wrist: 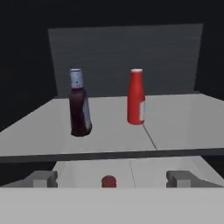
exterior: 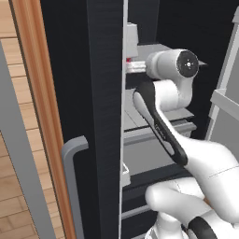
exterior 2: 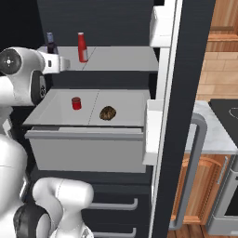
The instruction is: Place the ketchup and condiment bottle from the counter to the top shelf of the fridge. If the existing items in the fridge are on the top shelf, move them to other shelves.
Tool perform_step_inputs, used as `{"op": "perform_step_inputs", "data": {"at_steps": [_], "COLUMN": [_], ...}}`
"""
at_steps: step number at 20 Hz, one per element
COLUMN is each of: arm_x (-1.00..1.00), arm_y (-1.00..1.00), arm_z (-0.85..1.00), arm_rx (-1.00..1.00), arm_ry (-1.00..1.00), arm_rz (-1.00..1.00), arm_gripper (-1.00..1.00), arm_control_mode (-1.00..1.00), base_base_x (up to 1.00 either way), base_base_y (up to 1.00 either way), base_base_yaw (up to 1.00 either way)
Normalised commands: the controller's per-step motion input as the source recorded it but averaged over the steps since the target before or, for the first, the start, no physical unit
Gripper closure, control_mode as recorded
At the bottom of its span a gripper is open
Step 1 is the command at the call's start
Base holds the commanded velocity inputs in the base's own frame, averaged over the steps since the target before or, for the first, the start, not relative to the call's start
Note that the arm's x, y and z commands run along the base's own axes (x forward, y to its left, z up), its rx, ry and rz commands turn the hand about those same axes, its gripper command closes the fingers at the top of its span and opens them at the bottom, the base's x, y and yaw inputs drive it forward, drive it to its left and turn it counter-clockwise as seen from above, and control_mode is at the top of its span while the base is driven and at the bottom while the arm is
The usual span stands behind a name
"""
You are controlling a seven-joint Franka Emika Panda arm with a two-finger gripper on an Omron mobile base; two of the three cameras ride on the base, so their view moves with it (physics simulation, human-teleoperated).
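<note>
1. The gripper point(wrist: 109, 178) was spread apart and held nothing; its fingertips point(wrist: 41, 178) sat level with the front edge of the top shelf point(wrist: 183, 118).
2. Just beyond, the condiment bottle point(wrist: 79, 103) stood upright on that shelf, with the ketchup point(wrist: 136, 97) upright beside it, near but apart.
3. In the open drawer point(exterior 2: 125, 100) of the fridge point(exterior 2: 183, 93), the red can point(exterior 2: 76, 103) and the brown lump point(exterior 2: 108, 113) rested well apart.
</note>
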Motion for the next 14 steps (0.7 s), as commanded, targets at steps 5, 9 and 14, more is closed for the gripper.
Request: {"op": "perform_step_inputs", "data": {"at_steps": [5,9,14], "arm_x": [-1.00,-1.00,-0.83], "arm_y": [-0.28,-0.16,-0.33], "arm_z": [-0.55,-0.54,-0.22], "arm_rx": [-0.05,-0.07,0.07], "arm_ry": [0.00,0.00,-0.13], "arm_rz": [0.00,0.00,0.00], "arm_gripper": [-1.00,-1.00,-1.00], "arm_control_mode": [-1.00,-1.00,-1.00], "base_base_x": [0.00,0.00,0.00], "base_base_y": [0.00,0.00,0.00], "base_base_yaw": [0.00,0.00,0.00]}}
